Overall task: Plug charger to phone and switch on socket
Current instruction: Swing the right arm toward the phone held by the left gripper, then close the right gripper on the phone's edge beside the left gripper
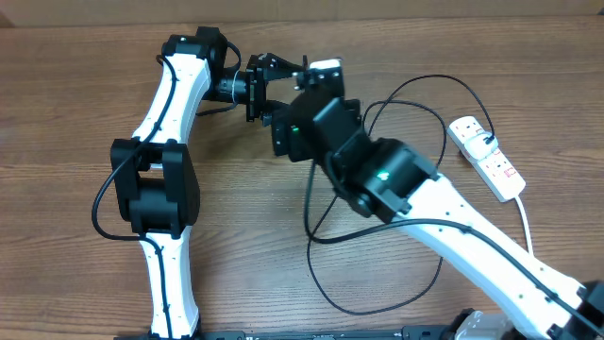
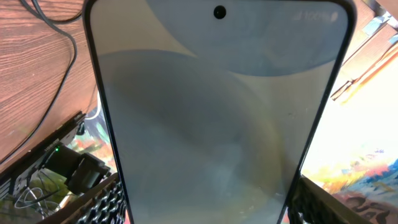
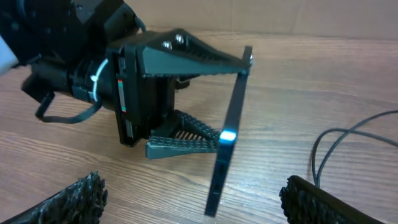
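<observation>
The phone (image 1: 326, 68) is held on edge above the table by my left gripper (image 1: 286, 83), which is shut on its long sides. In the left wrist view the light blue-grey screen (image 2: 217, 112) fills the frame between my left gripper's fingers (image 2: 205, 208). In the right wrist view the phone (image 3: 227, 149) stands edge-on in the left gripper (image 3: 233, 102). My right gripper (image 3: 199, 208) is open and empty, with the phone's lower end between its fingers. The black charger cable (image 1: 377, 246) loops across the table to the white socket strip (image 1: 486, 156). The connector tip is hidden.
The charger cable also shows in the right wrist view (image 3: 323, 149) and the left wrist view (image 2: 56, 62). The strip's thick white cord (image 1: 525, 222) runs down the right side. The right arm (image 1: 387, 175) crosses the table's middle over the cable loops.
</observation>
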